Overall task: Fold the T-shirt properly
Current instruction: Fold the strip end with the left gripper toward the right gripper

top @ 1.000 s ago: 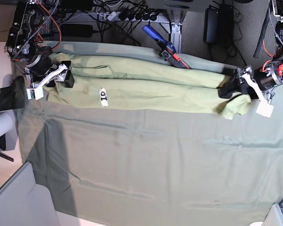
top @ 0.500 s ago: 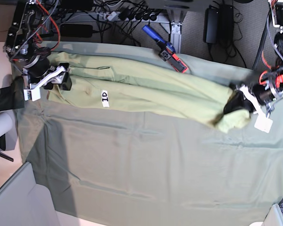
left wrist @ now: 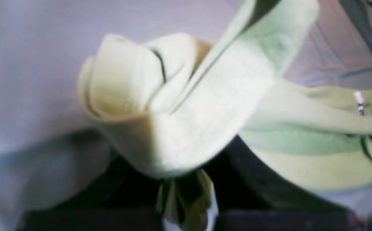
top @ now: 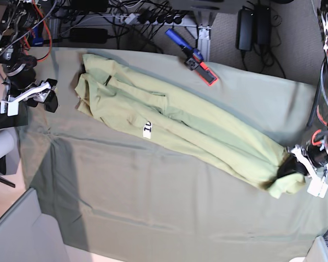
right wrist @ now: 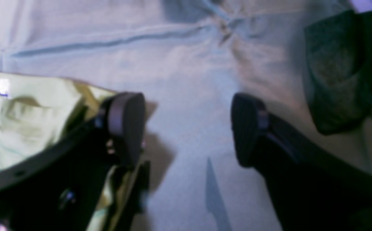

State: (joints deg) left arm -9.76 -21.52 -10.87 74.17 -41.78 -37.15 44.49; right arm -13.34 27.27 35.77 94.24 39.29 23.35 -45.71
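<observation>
The pale lime short-sleeved cotton T-shirt (top: 180, 128) lies in a long, narrow folded band slanting across the grey-green cloth-covered worktop (top: 169, 207), from the far left down to the near right. The left end effector (top: 291, 165) is clamped on the shirt's near-right end, with a bunched wad of fabric (left wrist: 173, 106) between its fingers. The right end effector (top: 41, 94) sits at the far left, just off the shirt, its two dark pads (right wrist: 126, 123) spread wide, gripping nothing.

White tag (top: 147, 129) on T-shirt (top: 208, 139), reads "1D"
</observation>
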